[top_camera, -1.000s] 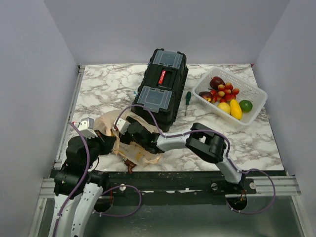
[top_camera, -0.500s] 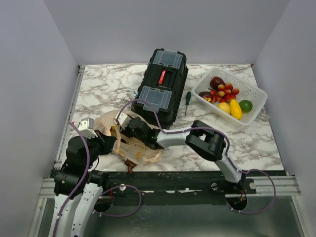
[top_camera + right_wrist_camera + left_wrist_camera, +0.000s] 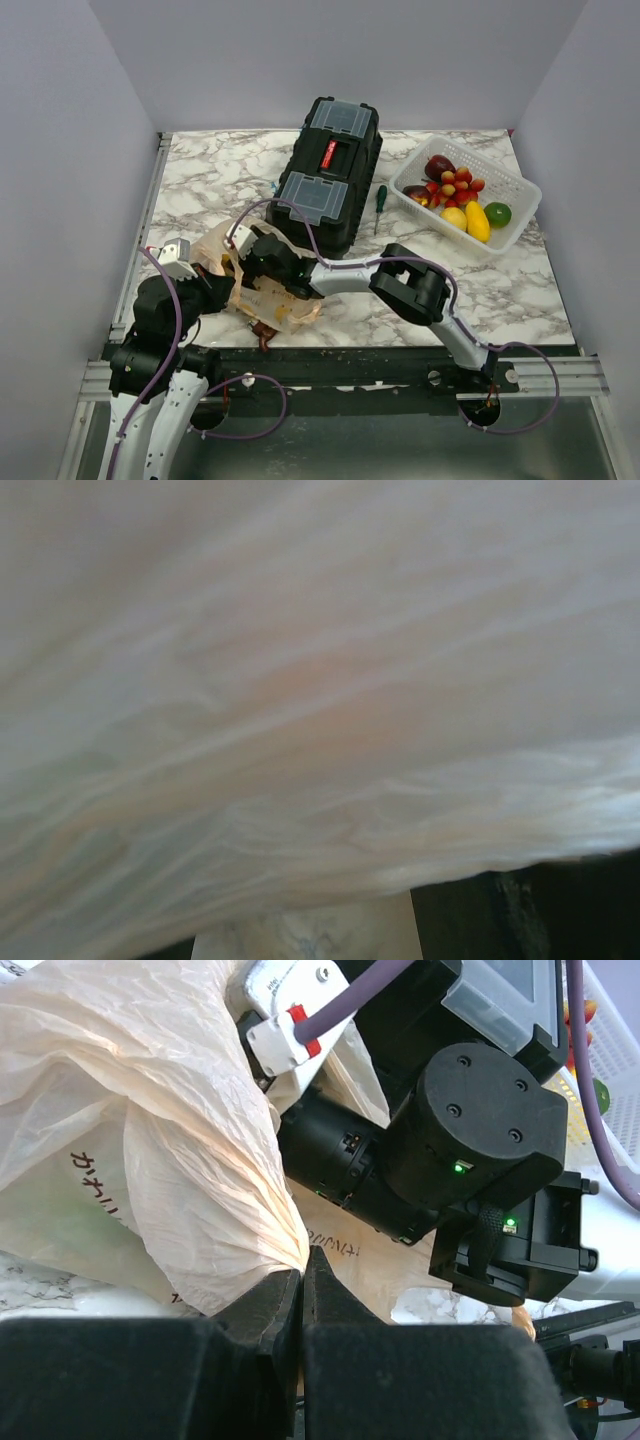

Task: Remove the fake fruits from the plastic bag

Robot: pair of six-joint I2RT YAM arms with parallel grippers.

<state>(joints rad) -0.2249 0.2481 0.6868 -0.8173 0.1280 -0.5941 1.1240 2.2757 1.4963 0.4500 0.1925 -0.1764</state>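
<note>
The plastic bag (image 3: 262,298) lies crumpled at the table's near left, beige with orange print. My left gripper (image 3: 302,1260) is shut on a fold of the bag (image 3: 180,1160) at its near left side. My right gripper (image 3: 243,258) is pushed into the bag from the right, and bag film (image 3: 300,680) fills the right wrist view, so its jaws are hidden. The fake fruits (image 3: 455,195) lie in the white lattice basket (image 3: 525,195) at the back right: red-yellow grapes, dark purple, yellow and green pieces. No fruit shows inside the bag.
A black toolbox (image 3: 330,175) stands just behind the bag, close to my right arm. A green-handled screwdriver (image 3: 379,207) lies between toolbox and basket. A small red-brown thing (image 3: 265,337) sits at the table's near edge under the bag.
My right gripper has moved left and farther into the bag, lifting and shifting the film. My left arm has stayed put, still pinching the bag.
</note>
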